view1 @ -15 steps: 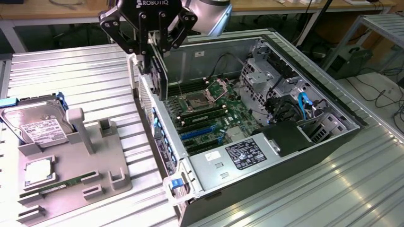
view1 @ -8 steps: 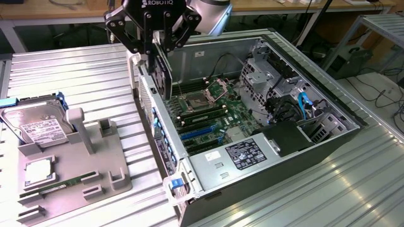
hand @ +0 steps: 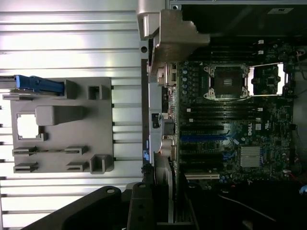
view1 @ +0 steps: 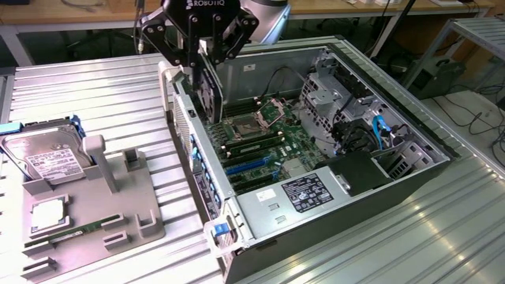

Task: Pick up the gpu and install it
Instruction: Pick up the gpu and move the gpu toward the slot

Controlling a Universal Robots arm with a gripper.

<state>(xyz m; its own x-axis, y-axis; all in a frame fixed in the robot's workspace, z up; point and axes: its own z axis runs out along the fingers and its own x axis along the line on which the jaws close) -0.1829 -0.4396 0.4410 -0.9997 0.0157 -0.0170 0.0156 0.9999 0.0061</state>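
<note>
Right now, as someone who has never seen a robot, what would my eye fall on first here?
First, the black gripper at the top of the exterior view, clamped on the gpu, which it holds upright above the open computer case. Inside the case lies the green motherboard. At the exterior view's left, a grey holder tray carries a hard drive.
</note>
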